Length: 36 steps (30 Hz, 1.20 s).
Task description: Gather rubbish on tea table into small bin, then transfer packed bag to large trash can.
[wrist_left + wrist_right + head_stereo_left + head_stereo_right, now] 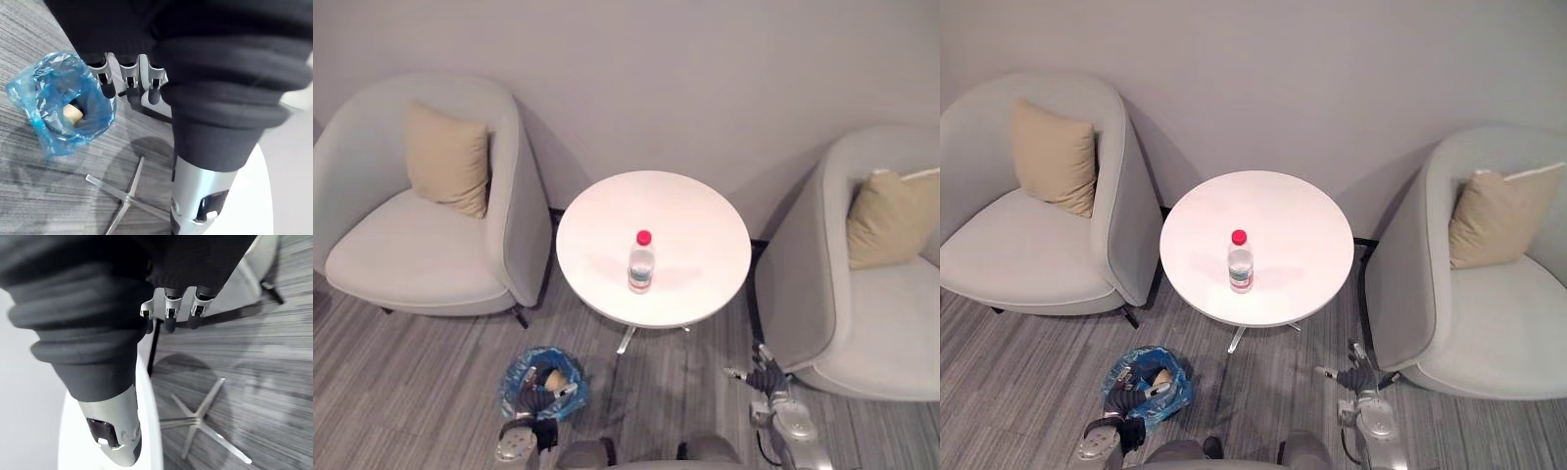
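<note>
A clear water bottle [641,262] with a red cap stands upright near the middle of the round white tea table [695,220]. On the floor at the table's front left sits the small bin [540,382], lined with a blue plastic bag [46,105]; a tan piece of rubbish [73,112] lies inside. My left hand [128,81] hangs just above the bin's near rim, fingers relaxed and holding nothing. My right hand [766,380] hangs low at the table's front right, by the right armchair, open and empty.
A pale armchair [421,259] with a tan cushion [448,157] stands left of the table, and another armchair [871,313] with a cushion [891,220] stands right. The table's metal cross foot [129,193] rests on grey striped carpet. A wall runs behind.
</note>
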### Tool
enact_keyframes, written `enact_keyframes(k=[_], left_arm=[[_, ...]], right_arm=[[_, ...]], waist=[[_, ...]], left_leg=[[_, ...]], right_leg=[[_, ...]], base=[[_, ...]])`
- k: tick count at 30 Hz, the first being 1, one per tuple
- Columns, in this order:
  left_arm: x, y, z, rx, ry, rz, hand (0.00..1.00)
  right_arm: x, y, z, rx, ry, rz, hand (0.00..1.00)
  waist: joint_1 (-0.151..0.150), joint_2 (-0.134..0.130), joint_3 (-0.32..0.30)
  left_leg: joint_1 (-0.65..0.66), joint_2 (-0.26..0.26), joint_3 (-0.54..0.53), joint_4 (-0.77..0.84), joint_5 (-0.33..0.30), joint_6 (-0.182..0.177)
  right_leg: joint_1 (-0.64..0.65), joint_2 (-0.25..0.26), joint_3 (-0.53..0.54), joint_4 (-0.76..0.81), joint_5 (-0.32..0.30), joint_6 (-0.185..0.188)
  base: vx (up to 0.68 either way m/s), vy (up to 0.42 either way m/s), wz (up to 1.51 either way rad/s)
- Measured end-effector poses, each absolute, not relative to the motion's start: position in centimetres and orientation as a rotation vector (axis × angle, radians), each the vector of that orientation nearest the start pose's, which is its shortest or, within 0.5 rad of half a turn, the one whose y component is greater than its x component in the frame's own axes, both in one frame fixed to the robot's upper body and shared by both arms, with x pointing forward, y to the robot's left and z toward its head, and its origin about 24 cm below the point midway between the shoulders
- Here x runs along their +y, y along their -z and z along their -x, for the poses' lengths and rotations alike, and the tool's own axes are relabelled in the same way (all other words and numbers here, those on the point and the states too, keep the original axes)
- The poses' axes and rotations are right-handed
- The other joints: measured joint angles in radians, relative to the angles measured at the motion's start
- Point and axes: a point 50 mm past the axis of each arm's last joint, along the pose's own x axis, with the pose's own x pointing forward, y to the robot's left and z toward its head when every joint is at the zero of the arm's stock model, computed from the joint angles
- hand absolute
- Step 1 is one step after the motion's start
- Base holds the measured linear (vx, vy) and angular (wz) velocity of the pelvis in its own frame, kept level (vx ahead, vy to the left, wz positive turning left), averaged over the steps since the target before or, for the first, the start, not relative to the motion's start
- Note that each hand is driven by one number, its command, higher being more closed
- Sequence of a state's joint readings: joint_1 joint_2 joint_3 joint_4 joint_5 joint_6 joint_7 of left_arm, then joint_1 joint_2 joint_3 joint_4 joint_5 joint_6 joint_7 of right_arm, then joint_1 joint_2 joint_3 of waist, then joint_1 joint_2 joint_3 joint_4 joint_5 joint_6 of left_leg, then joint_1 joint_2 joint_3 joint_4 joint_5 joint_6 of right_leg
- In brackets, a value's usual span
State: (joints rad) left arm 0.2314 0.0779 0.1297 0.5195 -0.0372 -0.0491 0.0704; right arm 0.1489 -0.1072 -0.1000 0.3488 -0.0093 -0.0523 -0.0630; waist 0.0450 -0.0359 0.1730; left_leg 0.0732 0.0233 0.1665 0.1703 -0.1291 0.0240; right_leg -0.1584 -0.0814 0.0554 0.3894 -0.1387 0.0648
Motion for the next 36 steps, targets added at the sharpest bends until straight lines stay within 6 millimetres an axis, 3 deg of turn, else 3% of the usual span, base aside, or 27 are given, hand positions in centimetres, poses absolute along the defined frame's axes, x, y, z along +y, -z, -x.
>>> enact_keyframes(k=[1, 4, 5, 8, 13, 20, 23, 27, 31, 32, 36], left_arm=[[21.9, 10.4, -13.6, 0.689, -0.292, -0.048, 0.0], [21.4, 10.9, -12.7, 0.713, -0.311, -0.014, 0.0], [21.2, 11.1, -12.4, 0.721, -0.312, -0.006, 0.0], [21.4, 11.1, -12.3, 0.72, -0.32, -0.006, 0.0], [21.5, 11.0, -12.4, 0.71, -0.319, -0.011, 0.0], [21.1, 11.0, -12.8, 0.701, -0.297, -0.016, 0.0], [20.7, 10.7, -13.7, 0.673, -0.273, -0.023, 0.0], [20.0, 10.3, -14.7, 0.638, -0.242, -0.025, 0.0], [19.8, 10.2, -14.8, 0.628, -0.253, -0.01, 0.0], [19.8, 10.2, -14.8, 0.627, -0.255, -0.005, 0.0], [19.9, 10.1, -14.9, 0.613, -0.279, 0.007, 0.0]], right_arm=[[-20.8, 5.2, -19.5, 0.395, 0.193, 0.114, 0.0], [-20.0, 4.0, -20.8, 0.33, 0.129, 0.134, 0.0], [-19.7, 3.4, -21.0, 0.297, 0.1, 0.147, 0.0], [-19.4, 2.7, -21.6, 0.251, 0.059, 0.175, 0.0], [-19.3, 1.9, -22.5, 0.22, 0.01, 0.231, 0.0], [-17.8, -0.2, -26.2, 0.129, -0.058, 0.265, 0.0], [-17.3, -1.6, -28.4, 0.076, -0.049, 0.284, 0.0], [-17.8, -4.2, -30.9, -0.008, -0.003, 0.322, 0.0], [-17.5, -8.1, -33.7, -0.127, 0.026, 0.34, 0.0], [-17.5, -8.5, -33.9, -0.14, 0.03, 0.343, 1.0], [-17.8, -9.9, -35.0, -0.168, 0.068, 0.352, 1.0]], waist=[[0.002, -0.021, -0.002], [0.014, 0.024, -0.018], [0.026, 0.056, -0.035], [0.024, 0.056, -0.034], [0.026, 0.059, -0.032], [0.029, 0.084, 0.0], [0.032, 0.094, 0.036], [0.078, 0.113, 0.088], [0.087, 0.126, 0.138], [0.087, 0.127, 0.141], [0.108, 0.131, 0.176]], left_leg=[[0.009, -0.019, -0.016, 0.0, -0.015, -0.022], [0.01, 0.026, -0.037, -0.008, -0.028, -0.045], [0.011, 0.05, -0.047, -0.026, -0.03, -0.058], [0.013, 0.069, -0.084, -0.056, -0.017, -0.077], [-0.001, 0.062, -0.119, -0.062, -0.014, -0.08], [-0.057, 0.025, -0.175, -0.056, 0.006, -0.06], [-0.117, 0.009, -0.222, -0.043, 0.027, -0.056], [-0.177, -0.005, -0.274, -0.024, 0.047, -0.057], [-0.228, -0.018, -0.311, -0.027, 0.08, -0.059], [-0.235, -0.02, -0.317, -0.028, 0.083, -0.059], [-0.263, -0.026, -0.335, -0.032, 0.104, -0.059]], right_leg=[[-0.002, -0.013, 0.016, -0.037, 0.055, 0.014], [0.046, 0.022, -0.009, -0.121, 0.063, -0.008], [0.065, 0.049, -0.017, -0.179, 0.09, -0.019], [0.102, 0.068, -0.047, -0.254, 0.12, -0.031], [0.137, 0.062, -0.083, -0.312, 0.141, -0.026], [0.135, 0.027, -0.139, -0.373, 0.174, -0.011], [0.102, 0.009, -0.179, -0.366, 0.177, -0.012], [0.067, -0.004, -0.225, -0.347, 0.177, -0.013], [0.016, -0.021, -0.26, -0.306, 0.173, -0.015], [0.008, -0.024, -0.265, -0.3, 0.172, -0.015], [-0.026, -0.034, -0.28, -0.264, 0.167, -0.017]], base=[[0.19, -0.148, 0.29], [0.19, -0.156, 0.11], [0.16, -0.135, -0.01], [0.09, -0.11, 0.19], [0.0, -0.001, 0.22], [-0.01, 0.027, 0.26], [-0.06, 0.007, 0.49], [-0.08, -0.008, 0.42], [-0.09, 0.002, 0.28], [-0.13, 0.0, 0.26], [-0.12, -0.003, 0.15]])
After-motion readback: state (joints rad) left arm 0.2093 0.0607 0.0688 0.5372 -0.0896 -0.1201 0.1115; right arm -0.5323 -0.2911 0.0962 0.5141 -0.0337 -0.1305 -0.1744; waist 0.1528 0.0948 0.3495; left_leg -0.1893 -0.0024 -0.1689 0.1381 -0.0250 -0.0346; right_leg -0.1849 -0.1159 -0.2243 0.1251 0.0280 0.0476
